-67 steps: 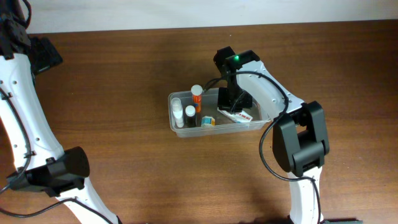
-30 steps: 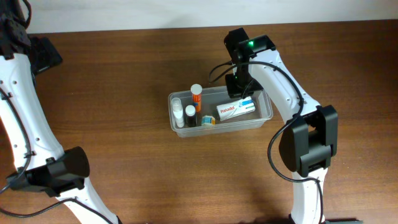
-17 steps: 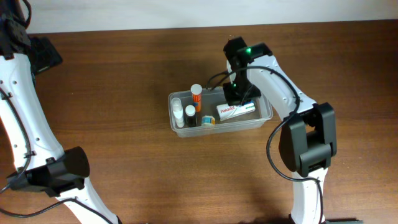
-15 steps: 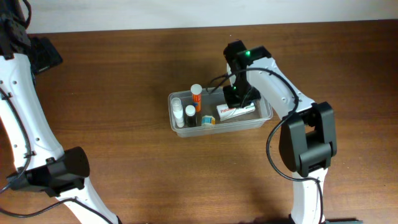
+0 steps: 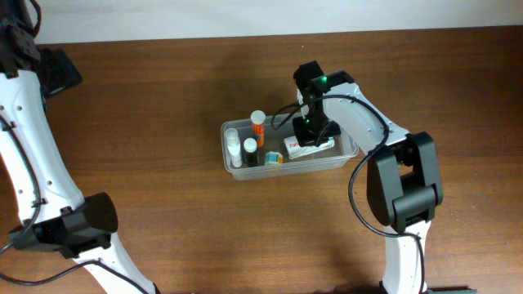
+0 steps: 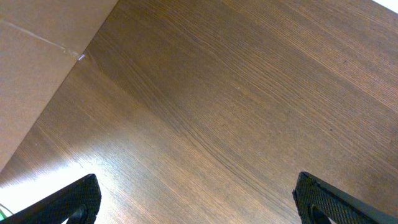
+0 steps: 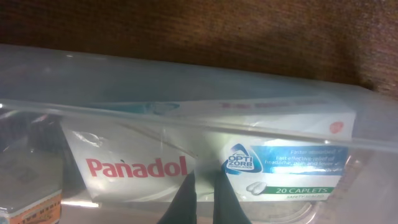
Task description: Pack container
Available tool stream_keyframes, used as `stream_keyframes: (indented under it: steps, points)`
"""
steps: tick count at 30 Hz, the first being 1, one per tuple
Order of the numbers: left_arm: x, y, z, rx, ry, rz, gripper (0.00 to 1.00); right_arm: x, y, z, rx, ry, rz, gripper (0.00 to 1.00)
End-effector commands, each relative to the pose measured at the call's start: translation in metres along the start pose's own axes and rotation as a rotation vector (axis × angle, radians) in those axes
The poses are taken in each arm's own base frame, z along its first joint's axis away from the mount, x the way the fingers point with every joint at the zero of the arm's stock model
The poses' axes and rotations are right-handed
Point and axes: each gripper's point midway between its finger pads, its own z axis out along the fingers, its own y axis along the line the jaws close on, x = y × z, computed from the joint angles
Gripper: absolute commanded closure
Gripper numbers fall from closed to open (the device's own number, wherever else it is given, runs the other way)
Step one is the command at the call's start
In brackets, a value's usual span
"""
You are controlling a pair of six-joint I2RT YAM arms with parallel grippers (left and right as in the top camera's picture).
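The clear plastic container [image 5: 286, 174] stands mid-table. Inside it lie a white-and-green Panadol box [image 5: 296, 150], an orange bottle with a white cap [image 5: 258, 122], a small white bottle, a small black bottle with a white cap and a small packet [image 5: 273, 158]. My right gripper [image 5: 315, 131] is inside the container, right over the box. In the right wrist view its fingers [image 7: 205, 199] are closed together and rest against the Panadol box [image 7: 137, 167] below the container rim [image 7: 186, 118]. My left gripper [image 5: 57, 69] is far away at the back left, open and empty [image 6: 199, 199].
Bare brown wood surrounds the container. The left arm's base [image 5: 78, 229] stands at the front left and the right arm's base [image 5: 400, 188] at the front right. A pale wall edge [image 6: 37, 81] shows in the left wrist view.
The right gripper, which was just above the Panadol box a second ago, has moved down onto it. The box is in about the same place. The left arm has not moved.
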Motion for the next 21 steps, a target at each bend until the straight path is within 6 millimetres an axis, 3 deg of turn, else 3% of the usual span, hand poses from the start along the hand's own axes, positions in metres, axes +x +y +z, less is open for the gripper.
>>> stream_keyframes:
  steps: [1,9,13,17,21]
  points:
    - [-0.001,0.002,0.002,-0.012,0.0,-0.012,0.0,-0.001,0.002,-0.006,-0.012,-0.021,-0.003,0.96]
    - [-0.001,0.002,0.002,-0.012,0.0,-0.012,0.0,-0.007,0.003,-0.006,-0.016,-0.047,-0.005,0.96]
    - [-0.001,0.002,0.002,-0.012,0.0,-0.012,0.0,-0.028,0.007,-0.041,-0.028,-0.145,-0.018,0.96]
    - [-0.001,0.002,0.002,-0.012,0.0,-0.012,0.0,-0.062,0.015,-0.143,-0.046,-0.383,-0.045,0.96]
    - [-0.001,0.002,0.002,-0.012,0.0,-0.012,0.0,-0.062,0.006,-0.259,-0.042,-0.601,-0.028,0.96]
